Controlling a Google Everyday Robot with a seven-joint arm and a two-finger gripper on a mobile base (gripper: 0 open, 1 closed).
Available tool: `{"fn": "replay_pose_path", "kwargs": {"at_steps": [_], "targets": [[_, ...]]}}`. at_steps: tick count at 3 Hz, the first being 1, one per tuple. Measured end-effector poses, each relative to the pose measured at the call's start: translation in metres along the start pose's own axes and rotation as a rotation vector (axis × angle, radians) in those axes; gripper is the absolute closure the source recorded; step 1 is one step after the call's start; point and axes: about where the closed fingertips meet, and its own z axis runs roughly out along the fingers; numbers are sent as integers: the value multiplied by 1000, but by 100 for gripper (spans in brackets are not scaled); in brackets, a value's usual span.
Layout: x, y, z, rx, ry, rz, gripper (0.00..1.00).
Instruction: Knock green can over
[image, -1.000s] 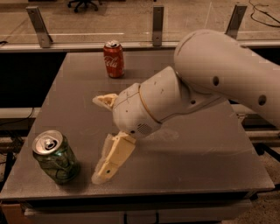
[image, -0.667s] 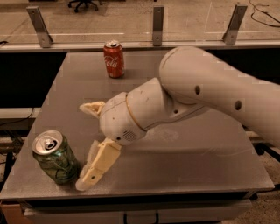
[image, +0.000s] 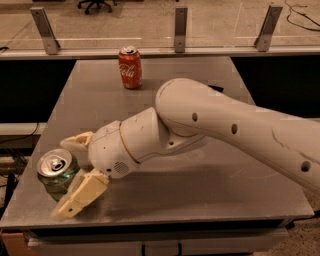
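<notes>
The gripper (image: 65, 178) is spread wide and holds nothing. Its fingers (image: 82, 194) straddle the green can (image: 53, 168), which stands upright at the table's (image: 210, 200) front-left corner. It looks set to grasp, not shove. The arm (image: 225, 125) lies low across the table, and the red can (image: 130, 67) stands well apart at the back.

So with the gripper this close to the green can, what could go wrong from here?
1. The green can stands close to the table's near corner at the view's left; a shove outward could send it off the edge rather than just tip it.
2. The gripper is open with a finger on each side of the can, so it may slide or topple the can instead of grasping it.
</notes>
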Motion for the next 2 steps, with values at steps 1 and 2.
{"fn": "replay_pose_path", "kwargs": {"at_steps": [1,2], "targets": [[-3,0,13,-15,-35,6,41],[-2,-5,7,-1,-34,3,64]]}}
